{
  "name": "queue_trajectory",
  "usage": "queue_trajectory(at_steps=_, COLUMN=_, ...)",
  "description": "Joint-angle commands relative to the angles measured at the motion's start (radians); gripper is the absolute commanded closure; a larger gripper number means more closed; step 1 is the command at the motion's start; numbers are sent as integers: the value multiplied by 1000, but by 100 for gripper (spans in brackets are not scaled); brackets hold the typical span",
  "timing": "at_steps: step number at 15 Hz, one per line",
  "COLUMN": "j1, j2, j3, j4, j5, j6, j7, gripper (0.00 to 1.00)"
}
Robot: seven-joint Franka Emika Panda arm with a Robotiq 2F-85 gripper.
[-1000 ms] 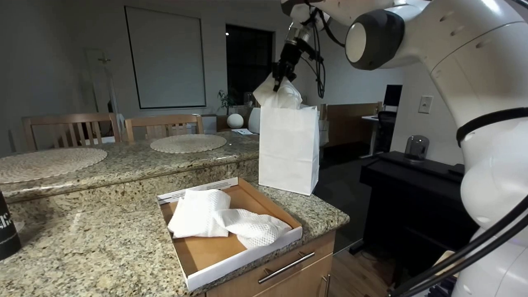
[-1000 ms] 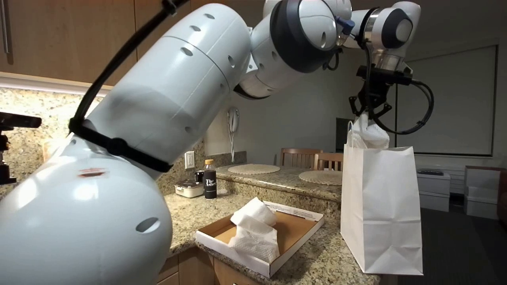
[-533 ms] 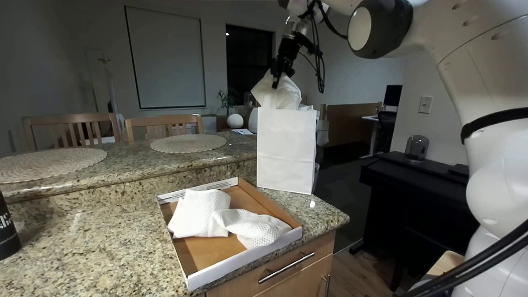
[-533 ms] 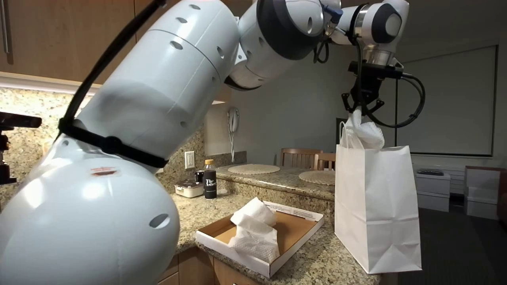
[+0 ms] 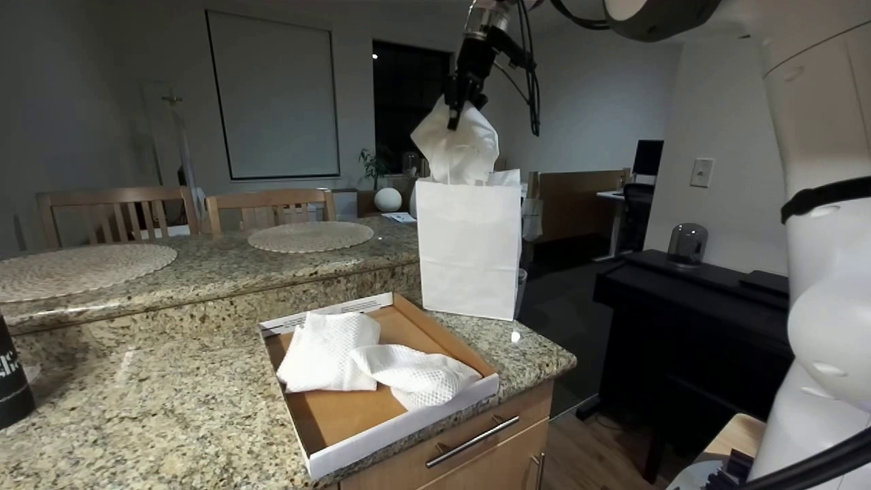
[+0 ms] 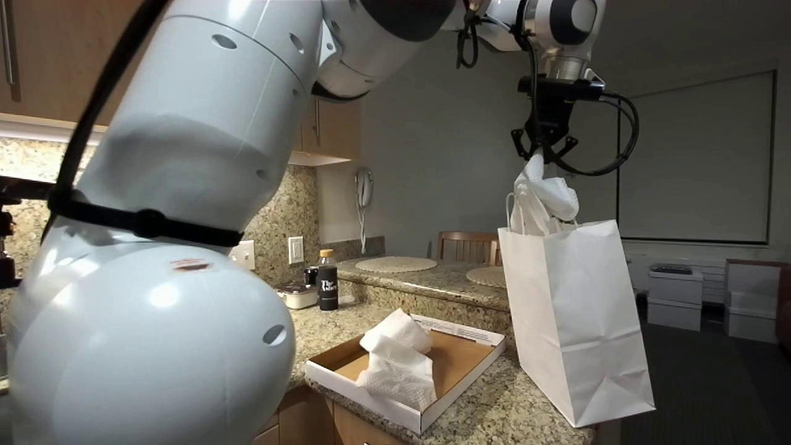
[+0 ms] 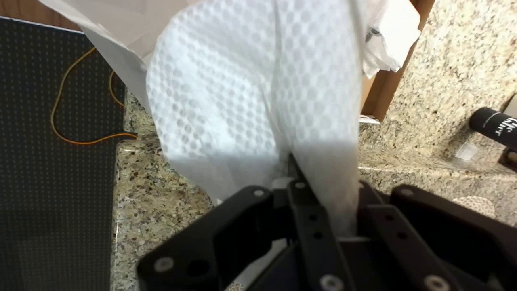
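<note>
My gripper (image 5: 454,122) is shut on a white dimpled paper towel (image 5: 463,151) above a white paper bag (image 5: 469,252). The gripper (image 6: 539,154) and towel (image 6: 547,191) also show in an exterior view. The towel's lower end is hidden inside the bag. The bag (image 6: 593,321) leans, with its base at the counter's corner. In the wrist view the towel (image 7: 226,89) hangs from between the fingers (image 7: 325,182) and hides much of the bag. Two more white towels (image 5: 333,347) (image 5: 422,374) lie in a shallow cardboard tray (image 5: 384,435) beside the bag.
The granite counter (image 5: 170,408) ends just past the bag. A raised ledge with woven placemats (image 5: 311,235) runs behind the tray. A dark bottle (image 6: 327,284) and a small box (image 6: 296,295) stand farther along the counter. A clear glass (image 5: 521,289) shows partly behind the bag.
My gripper has risen with the towel, moving left in one exterior view. More towel shows above the bag's rim. The bag's top has shifted left and it leans more.
</note>
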Motion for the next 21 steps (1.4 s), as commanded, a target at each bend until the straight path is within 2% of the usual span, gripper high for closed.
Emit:
queue_trajectory(at_steps=1, j1=55, j2=-132, j3=-11, j4=-180, j5=-31, j6=130, j7=46, gripper=93)
queue_trajectory(at_steps=5, j1=95, j2=-211, j3=-9, j4=-314, j5=-37, j6=325, j7=85, gripper=93)
queue_trajectory(at_steps=11, j1=137, j2=-284, j3=-4, j4=-456, j5=-69, j6=518, j7=139, gripper=93)
queue_trajectory(at_steps=14, j1=155, j2=-323, j3=-1, j4=-519, j5=-75, j6=650, j7=168, gripper=93)
queue_trajectory(at_steps=15, j1=78, j2=-341, j3=90, j4=-536, j5=-98, j6=694, j7=187, gripper=93)
queue_trajectory(at_steps=19, j1=49, j2=-387, j3=148, j4=-596, j5=-178, j6=788, j7=255, gripper=93)
queue_trajectory(at_steps=21, j1=37, j2=-398, j3=166, j4=-611, j5=-215, j6=781, j7=282, gripper=93)
